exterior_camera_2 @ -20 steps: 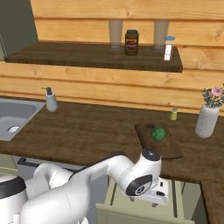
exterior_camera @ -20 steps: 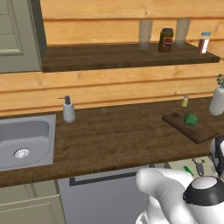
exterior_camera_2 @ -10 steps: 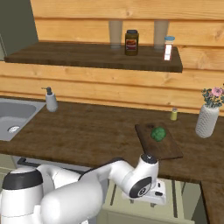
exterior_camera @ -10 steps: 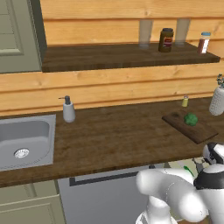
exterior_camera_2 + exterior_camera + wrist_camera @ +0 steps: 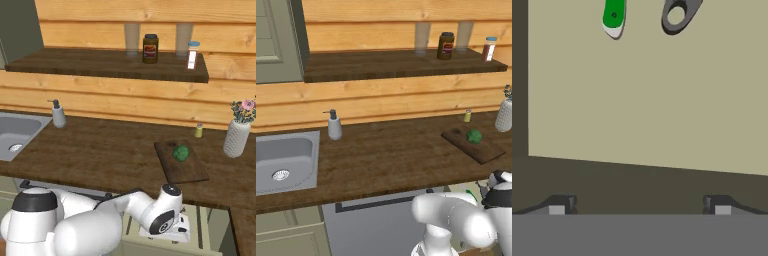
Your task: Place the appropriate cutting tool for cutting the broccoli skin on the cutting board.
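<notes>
Lowered further into the open drawer [image 5: 200, 225], the gripper [image 5: 639, 205], fingers spread wide and empty, must next advance to the green-handled cutting tool [image 5: 614, 17] beside the grey scissor-like tool [image 5: 679, 15].

The arm folded low in front of the base, its white links bent forward and down below counter height. The gripper [image 5: 639, 204] pointed downward, its hand showing at the arm's end in the right base view [image 5: 167, 227]. Its two dark fingertips [image 5: 561, 204] stood wide apart with nothing between them.
</notes>
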Motion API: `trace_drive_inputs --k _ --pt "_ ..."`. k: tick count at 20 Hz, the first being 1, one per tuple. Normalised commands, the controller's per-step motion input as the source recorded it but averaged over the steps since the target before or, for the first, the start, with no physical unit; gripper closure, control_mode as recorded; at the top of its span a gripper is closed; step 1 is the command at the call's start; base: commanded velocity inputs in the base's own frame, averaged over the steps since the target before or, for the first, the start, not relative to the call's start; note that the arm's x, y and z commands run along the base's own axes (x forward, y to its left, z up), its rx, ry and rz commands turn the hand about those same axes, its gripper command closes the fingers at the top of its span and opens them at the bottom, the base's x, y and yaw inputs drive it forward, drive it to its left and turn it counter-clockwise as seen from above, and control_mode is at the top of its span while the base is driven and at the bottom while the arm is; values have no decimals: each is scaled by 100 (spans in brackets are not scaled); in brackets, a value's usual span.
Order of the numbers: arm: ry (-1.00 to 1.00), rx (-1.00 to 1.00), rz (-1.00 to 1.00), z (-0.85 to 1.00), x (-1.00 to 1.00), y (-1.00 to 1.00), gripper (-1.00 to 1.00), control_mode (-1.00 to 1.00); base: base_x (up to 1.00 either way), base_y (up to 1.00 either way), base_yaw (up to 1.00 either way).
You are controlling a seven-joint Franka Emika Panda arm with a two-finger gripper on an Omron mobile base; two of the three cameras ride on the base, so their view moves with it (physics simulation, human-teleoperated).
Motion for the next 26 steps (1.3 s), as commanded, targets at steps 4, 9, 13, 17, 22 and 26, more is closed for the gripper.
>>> trace_drive_inputs --k 4,9,13,17,22,26 --pt "6 0 5 -17 -41 0 -100 -100 0 0 0" --pt "5 2 3 -5 -59 0 -100 -100 0 0 0" --pt "1 2 0 0 -97 3 -100 -100 0 0 0" --pt "0 1 0 0 -62 3 -100 -100 0 0 0" --pt "0 0 0 22 -4 9 -100 -100 0 0 0" --pt "1 3 3 69 92 3 -100 -100 0 0 0"
